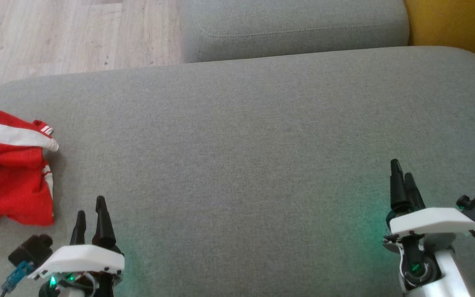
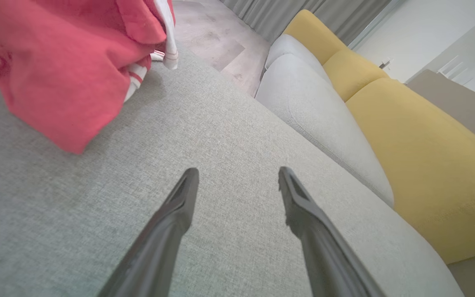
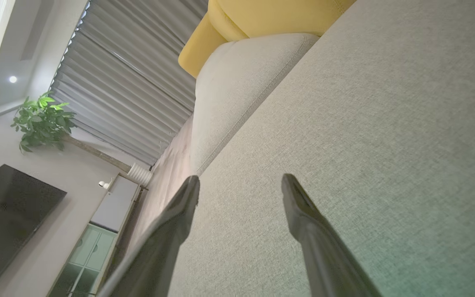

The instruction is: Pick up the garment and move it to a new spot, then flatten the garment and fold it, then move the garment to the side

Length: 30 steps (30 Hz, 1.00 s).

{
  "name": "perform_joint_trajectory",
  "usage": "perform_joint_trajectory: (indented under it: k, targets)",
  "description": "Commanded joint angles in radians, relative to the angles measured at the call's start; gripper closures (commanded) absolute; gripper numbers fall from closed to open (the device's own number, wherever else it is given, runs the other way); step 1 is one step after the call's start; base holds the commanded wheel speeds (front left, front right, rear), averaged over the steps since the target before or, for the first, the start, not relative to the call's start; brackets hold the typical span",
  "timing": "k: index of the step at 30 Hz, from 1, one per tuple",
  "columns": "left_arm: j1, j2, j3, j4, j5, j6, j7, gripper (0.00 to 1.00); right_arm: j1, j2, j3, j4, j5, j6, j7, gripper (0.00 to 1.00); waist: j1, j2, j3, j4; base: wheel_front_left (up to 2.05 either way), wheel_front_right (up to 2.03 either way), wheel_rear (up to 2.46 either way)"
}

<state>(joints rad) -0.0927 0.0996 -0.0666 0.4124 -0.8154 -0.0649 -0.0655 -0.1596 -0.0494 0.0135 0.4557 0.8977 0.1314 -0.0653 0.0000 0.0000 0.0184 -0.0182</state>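
Red mesh jersey sitting in a crumpled heap at the far left end of the big grey seat cushion, on the robot's left side. It's bunched up on itself, with a white band of trim running across the upper part and a bit of red-striped white edging poking out on the side that faces the middle of the cushion. Part of it runs past the left edge of the head view, so I can't see the whole thing, and no letters or number are showing from here

Closest thing to it is the left gripper, just beside the heap's lower right corner but not touching it. Its two dark fingers are spread apart with only bare grey fabric between them, and the left wrist view shows that gap really clearly, with the jersey off to the upper left of the fingers

The right gripper is way over on the other side of the cushion, well apart from the jersey. Fingers spread too, nothing in them, hovering over plain cushion

Further out there's a second grey cushion butted up against the far edge, a yellow cushion next to that, and pale wood floor beyond. The right wrist view also catches grey curtains, a leafy green plant and a dark TV screen on the wall
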Motion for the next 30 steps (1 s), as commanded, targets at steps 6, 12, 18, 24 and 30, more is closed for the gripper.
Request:
perform_joint_trajectory:
  k: [6, 12, 18, 24, 30]
  targets:
    - [-0.051, 0.027, -0.005, -0.012, 0.097, 0.014, -0.031, 0.0, -0.076, -0.009, 0.034, -0.008, -0.1, 0.0, -0.032, 0.0, 0.0, 0.0, 0.0, 0.002, 0.0, 0.0, 0.0]
    - [-0.055, 0.029, -0.022, -0.001, 0.172, 0.022, -0.049, 0.0, -0.079, -0.01, 0.047, 0.009, -0.172, 0.0, -0.05, 0.0, 0.0, 0.0, 0.002, 0.009, 0.0, 0.0, 0.0]
    - [-0.059, 0.035, -0.033, 0.007, 0.235, 0.033, -0.063, 0.0, -0.083, -0.009, 0.052, 0.022, -0.238, 0.0, -0.065, 0.0, 0.0, 0.0, 0.001, 0.011, 0.0, 0.0, 0.0]
    - [-0.062, 0.043, -0.046, 0.003, 0.311, 0.046, -0.081, 0.0, -0.092, -0.005, 0.053, 0.032, -0.321, -0.001, -0.082, 0.0, 0.0, 0.0, 0.001, 0.008, 0.0, 0.0, 0.0]
    - [-0.084, 0.051, -0.061, 0.007, 0.387, 0.053, -0.099, 0.0, -0.11, -0.002, 0.056, 0.034, -0.404, -0.001, -0.1, 0.0, 0.0, 0.0, 0.006, 0.005, 0.0, 0.0, 0.0]
